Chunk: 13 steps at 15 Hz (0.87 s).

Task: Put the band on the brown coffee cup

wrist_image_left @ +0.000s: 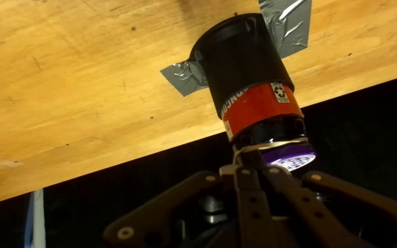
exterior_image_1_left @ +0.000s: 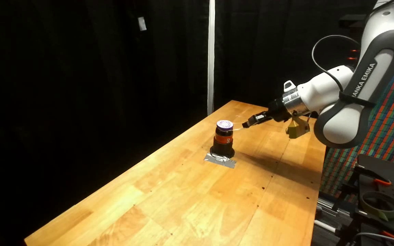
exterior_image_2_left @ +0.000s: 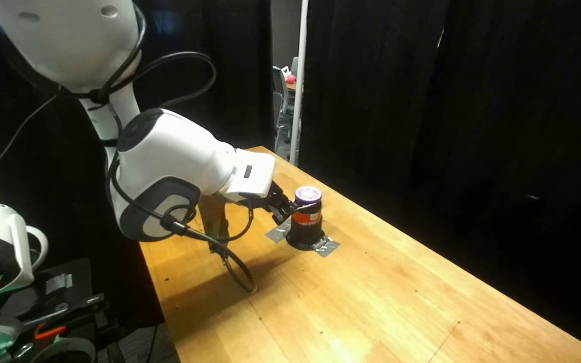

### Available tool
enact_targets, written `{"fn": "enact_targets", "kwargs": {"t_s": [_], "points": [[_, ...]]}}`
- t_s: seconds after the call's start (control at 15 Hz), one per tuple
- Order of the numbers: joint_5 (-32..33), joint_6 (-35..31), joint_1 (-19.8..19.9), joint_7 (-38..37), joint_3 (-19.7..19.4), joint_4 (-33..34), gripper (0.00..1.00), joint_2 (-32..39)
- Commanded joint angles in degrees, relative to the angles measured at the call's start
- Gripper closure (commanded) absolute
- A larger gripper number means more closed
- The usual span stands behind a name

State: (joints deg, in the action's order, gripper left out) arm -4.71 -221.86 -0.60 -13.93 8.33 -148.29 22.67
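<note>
band (wrist_image_left: 283,143): thin, pale, stretched | cup (wrist_image_left: 271,129): glossy dark, orange-red label (wrist_image_left: 260,102), purple lid (wrist_image_left: 289,152) | end effector (exterior_image_1_left: 246,125): closed, pinching band

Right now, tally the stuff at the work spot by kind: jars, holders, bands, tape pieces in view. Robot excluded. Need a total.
Dark jar with purple lid: 1
Black holder: 1
Pale band: 1
Grey tape pieces: 2
Total: 5
</note>
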Motion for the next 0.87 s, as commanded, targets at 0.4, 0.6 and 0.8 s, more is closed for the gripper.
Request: {"fn": "enact_targets", "kwargs": {"t_s": [0.4, 0.6, 0.8], "points": [[12.0, -22.0, 6.0, -11.9, 1.0, -0.6, 1.0, 9.1], [10.8, -18.3, 5.6, -10.6, 0.6, -0.7, 0.91, 8.6], [10.8, -18.0, 5.6, -10.6, 0.7, -0.7, 0.73, 8.7]]}}
